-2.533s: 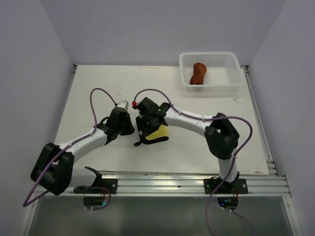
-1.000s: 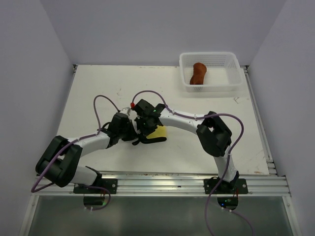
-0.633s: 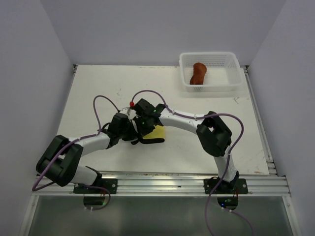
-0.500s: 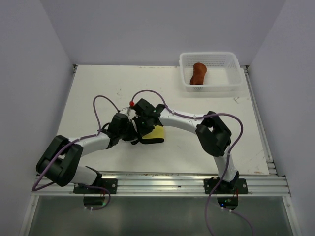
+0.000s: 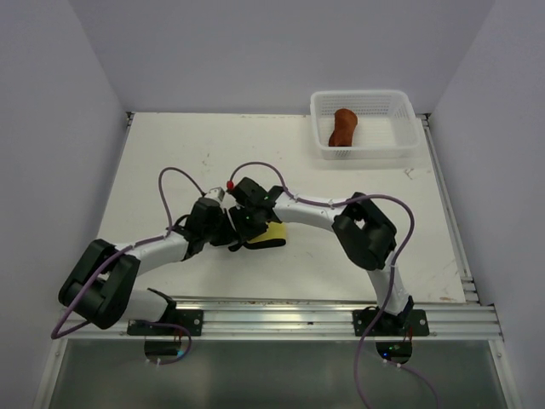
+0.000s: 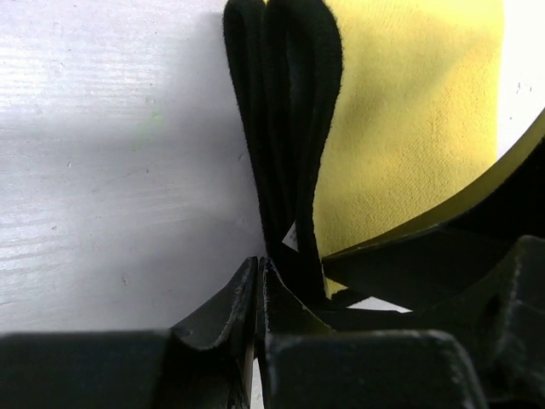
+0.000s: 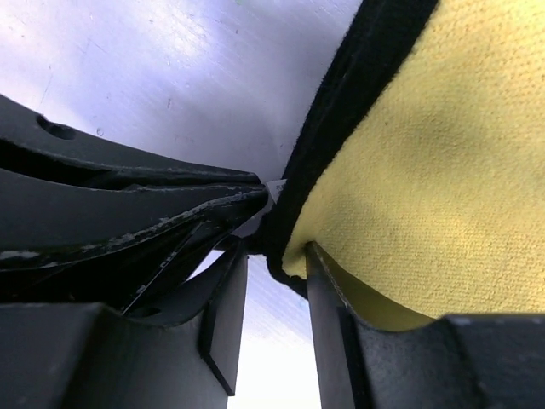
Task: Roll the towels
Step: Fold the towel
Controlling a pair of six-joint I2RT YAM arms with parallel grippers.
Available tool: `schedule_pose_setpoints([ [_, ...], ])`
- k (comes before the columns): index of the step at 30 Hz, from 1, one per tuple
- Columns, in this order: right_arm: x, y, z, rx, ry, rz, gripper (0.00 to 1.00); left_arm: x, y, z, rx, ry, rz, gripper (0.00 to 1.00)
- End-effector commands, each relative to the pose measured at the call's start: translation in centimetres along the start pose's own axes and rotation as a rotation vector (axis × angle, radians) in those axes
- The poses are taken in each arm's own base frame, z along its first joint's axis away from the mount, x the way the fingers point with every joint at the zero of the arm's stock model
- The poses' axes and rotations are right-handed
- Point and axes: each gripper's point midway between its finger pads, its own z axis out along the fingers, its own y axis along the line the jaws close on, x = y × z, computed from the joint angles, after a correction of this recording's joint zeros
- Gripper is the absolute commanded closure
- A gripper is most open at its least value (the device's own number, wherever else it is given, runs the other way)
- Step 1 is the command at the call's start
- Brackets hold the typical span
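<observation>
Yellow cloth towel with black hem point(image 5: 274, 232) is lying on the white table point(image 5: 170, 162), well apart from every edge. Our left gripper point(image 6: 260, 266) is pressing shut at that hem, and our right gripper point(image 7: 274, 260) is gaping around it. We are counting two towels: the rust-brown towel point(image 5: 343, 126) is sitting in the one white mesh basket point(image 5: 400, 141).
</observation>
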Motion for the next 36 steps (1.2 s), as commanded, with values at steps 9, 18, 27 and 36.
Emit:
schedule_pose_setpoints([
  [9, -4.2, -0.3, -7.4, 0.021, -0.213, 0.022, 0.51, -3.6, -1.2, -2.9, -0.024, -0.087, 0.034, 0.94],
  [18, -6.2, -5.1, -10.2, 0.056, -0.274, 0.104, 0.64, -8.5, -5.5, -5.0, 0.078, -0.164, 0.105, 1.00],
  [27, -8.7, -8.5, -10.5, 0.084, -0.292, 0.147, 0.82, -11.9, -10.3, -3.8, 0.227, -0.179, 0.206, 1.00],
  [36, -8.6, -8.8, -7.2, 0.071, -0.230, 0.157, 0.82, -9.8, -9.6, -0.7, 0.237, -0.081, 0.209, 1.00],
])
